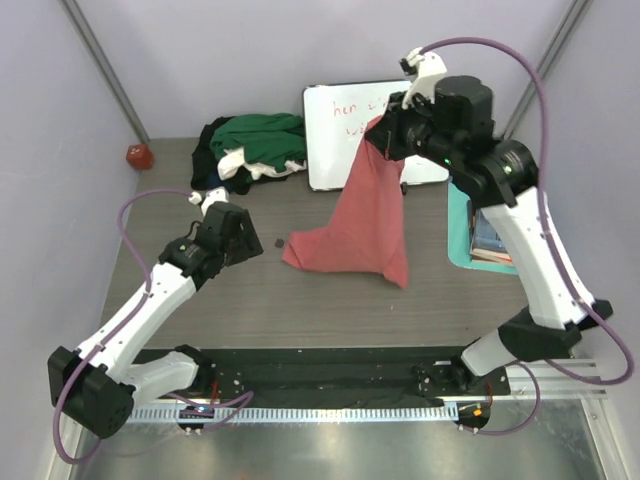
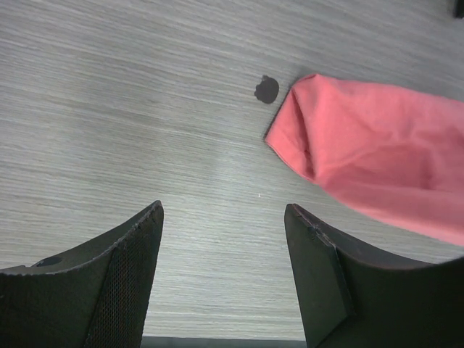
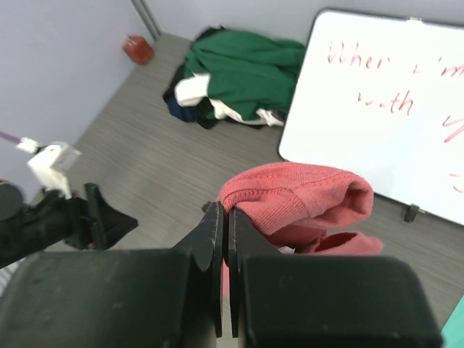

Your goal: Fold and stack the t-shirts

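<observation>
Pink shirt (image 1: 360, 225): soft, light, limp cloth, hangs from right hand (image 3: 221, 212) clamped on bunched upper edge, lower end pooled on counter (image 1: 250, 290); left hand (image 2: 223, 210) wide, empty, near free lower corner, likely best second hold.

Lilac walls (image 1: 250, 60) (grey woodgrain table (image 1: 250, 300))

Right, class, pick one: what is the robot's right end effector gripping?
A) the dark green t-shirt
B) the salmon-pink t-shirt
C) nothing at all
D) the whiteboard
B: the right end effector is shut on a bunched part of the salmon-pink t-shirt, which hangs from it down to the table, while the dark green t-shirt lies in the pile at the back.
</observation>
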### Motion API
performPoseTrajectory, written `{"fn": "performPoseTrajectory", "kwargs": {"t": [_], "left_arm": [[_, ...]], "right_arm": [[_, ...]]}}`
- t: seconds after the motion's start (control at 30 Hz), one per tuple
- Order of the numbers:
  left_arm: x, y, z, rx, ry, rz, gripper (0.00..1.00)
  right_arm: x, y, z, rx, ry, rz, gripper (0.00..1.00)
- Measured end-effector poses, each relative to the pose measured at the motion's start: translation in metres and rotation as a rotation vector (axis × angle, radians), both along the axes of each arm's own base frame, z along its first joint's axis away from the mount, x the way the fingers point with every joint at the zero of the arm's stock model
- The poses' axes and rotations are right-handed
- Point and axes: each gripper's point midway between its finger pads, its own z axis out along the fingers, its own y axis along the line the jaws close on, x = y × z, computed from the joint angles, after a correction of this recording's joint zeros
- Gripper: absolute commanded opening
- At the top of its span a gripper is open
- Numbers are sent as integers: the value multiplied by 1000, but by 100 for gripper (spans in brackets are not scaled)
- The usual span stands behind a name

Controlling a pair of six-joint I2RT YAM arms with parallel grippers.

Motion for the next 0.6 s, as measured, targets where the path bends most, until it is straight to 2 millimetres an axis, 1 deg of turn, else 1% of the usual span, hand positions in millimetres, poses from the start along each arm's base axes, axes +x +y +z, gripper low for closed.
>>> {"fn": "performPoseTrajectory", "kwargs": {"t": [0.07,0.13,0.2,0.27,0.33,0.4,0.43,0.53,0.6], "left_arm": [[1,-3,-4,0,15,-7,69],[2,-4,-9,4,32,-10,69],[2,-4,-13,11,45,-10,69],[3,-4,-15,13,49,-10,69],[4,-5,-15,11,46,-9,69],[4,-5,-14,12,43,-9,69],[4,-5,-14,13,43,-8,69],[5,-4,-13,14,39,-6,69],[6,-5,-13,13,39,-7,69]], "right_arm": [[21,6,-23,-30,55,-10,1],[36,13,-45,-57,108,-12,1],[44,22,-66,-81,163,8,1],[49,28,-76,-95,197,25,1],[56,38,-76,-95,212,46,1],[66,53,-67,-64,197,90,1],[68,60,-63,-50,191,112,1],[64,75,-49,-8,169,166,1],[51,87,-40,10,153,217,1]]}}
